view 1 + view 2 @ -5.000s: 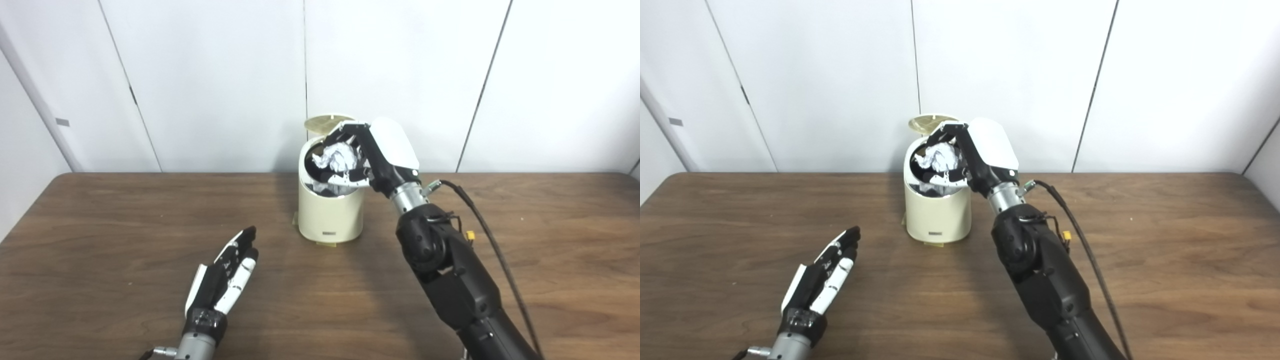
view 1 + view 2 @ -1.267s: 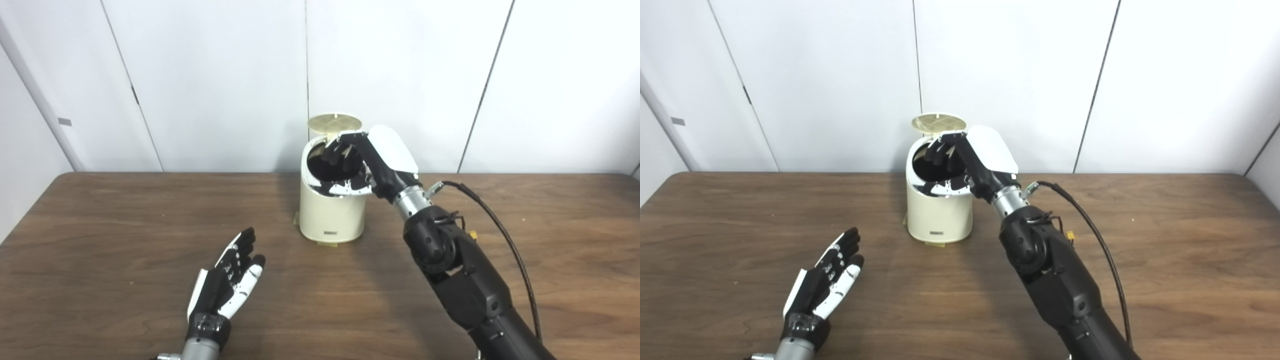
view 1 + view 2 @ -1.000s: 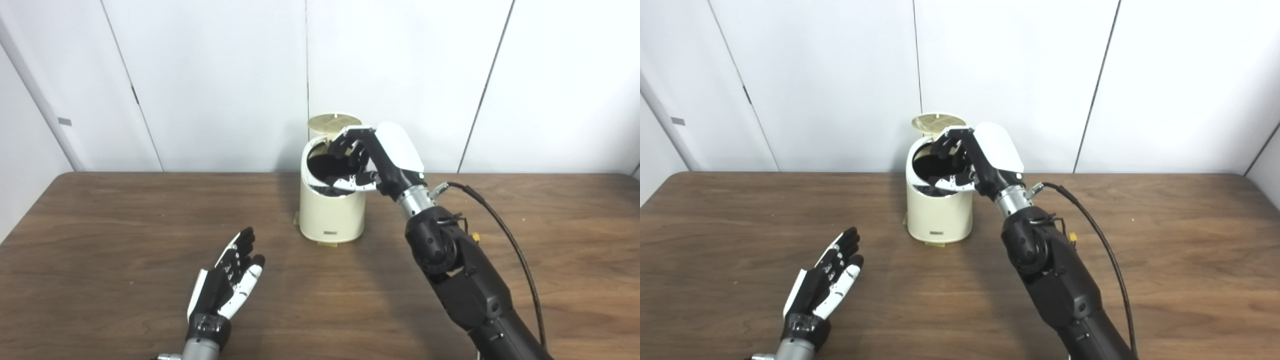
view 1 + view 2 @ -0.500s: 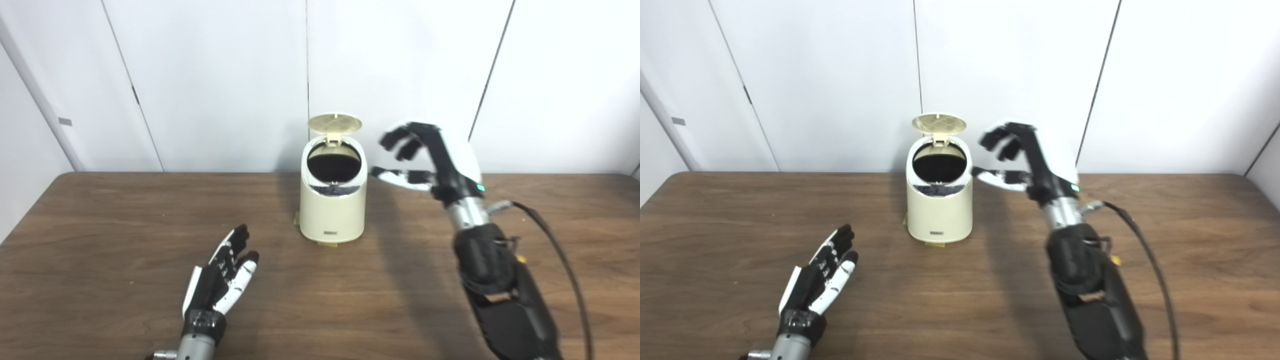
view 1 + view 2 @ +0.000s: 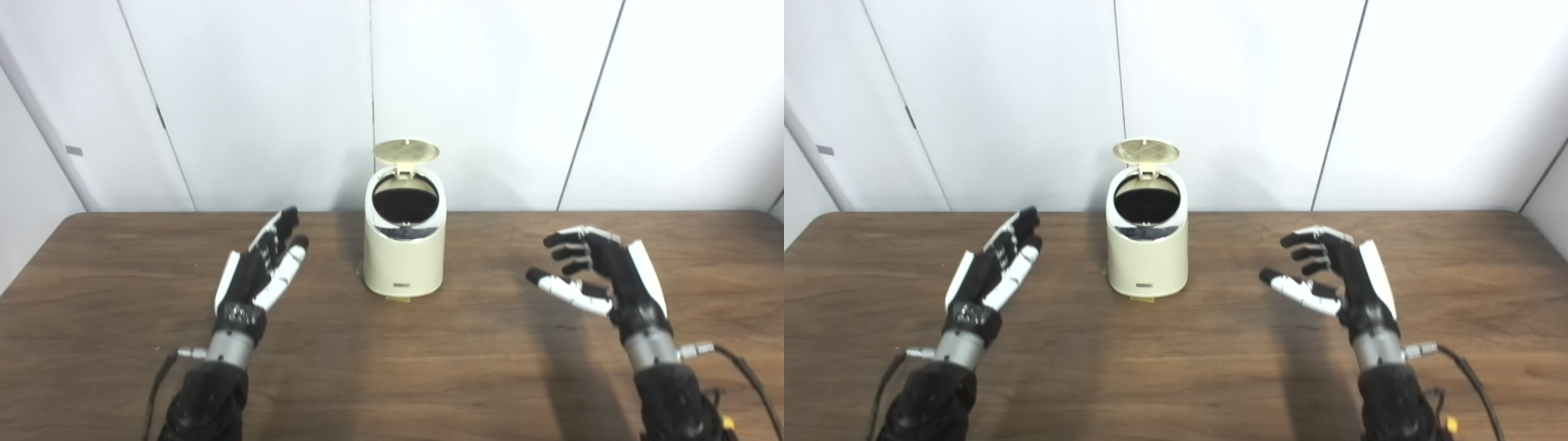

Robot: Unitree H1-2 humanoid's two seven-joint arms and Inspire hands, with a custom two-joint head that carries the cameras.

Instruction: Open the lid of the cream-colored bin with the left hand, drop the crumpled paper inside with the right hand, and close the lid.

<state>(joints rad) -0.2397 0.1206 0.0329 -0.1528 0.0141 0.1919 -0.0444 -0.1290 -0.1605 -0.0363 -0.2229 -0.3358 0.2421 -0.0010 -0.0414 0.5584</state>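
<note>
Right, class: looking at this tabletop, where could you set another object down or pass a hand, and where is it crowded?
Bare wood lies in front of the bin, between the left hand and right hand, and runs to the table near edge. The far corners outside each hand are free too. It is tightest behind the bin, where the raised lid stands near the wall.

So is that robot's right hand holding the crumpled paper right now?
No, the right hand hangs over the table with its fingers spread and nothing between them, well away from the open bin.
</note>
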